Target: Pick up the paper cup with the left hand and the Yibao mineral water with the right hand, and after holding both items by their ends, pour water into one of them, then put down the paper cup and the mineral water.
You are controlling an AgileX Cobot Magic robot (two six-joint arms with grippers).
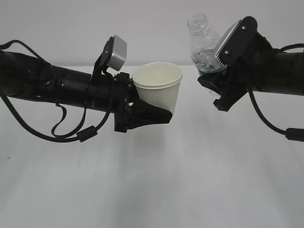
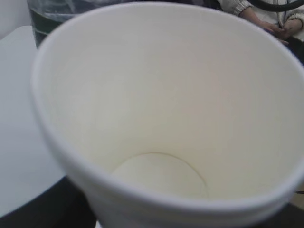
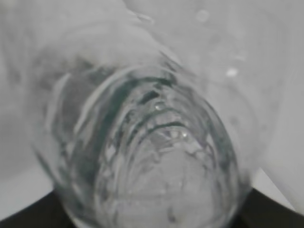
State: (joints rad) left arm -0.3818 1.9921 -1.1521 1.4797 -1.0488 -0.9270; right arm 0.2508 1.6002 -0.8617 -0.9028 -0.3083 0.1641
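Note:
The cream-white paper cup (image 1: 159, 88) is held up off the table, upright, with my left gripper (image 1: 148, 114) shut on its lower part. In the left wrist view the paper cup (image 2: 166, 118) fills the frame; its inside looks dry and empty. To its right the capless Yibao mineral water (image 1: 203, 42) also hangs in the air, leaning slightly left with its neck up, and my right gripper (image 1: 216, 80) is shut on its lower half. The clear ribbed Yibao mineral water (image 3: 152, 156) fills the right wrist view. A gap separates the bottle's mouth from the cup's rim.
The white table (image 1: 152, 190) lies below both arms. A cable (image 1: 71, 135) loops under the left arm and another cable (image 1: 266, 121) hangs from the right arm. The bottle's green label (image 2: 45, 21) and a person's hands (image 2: 273, 21) show behind the cup.

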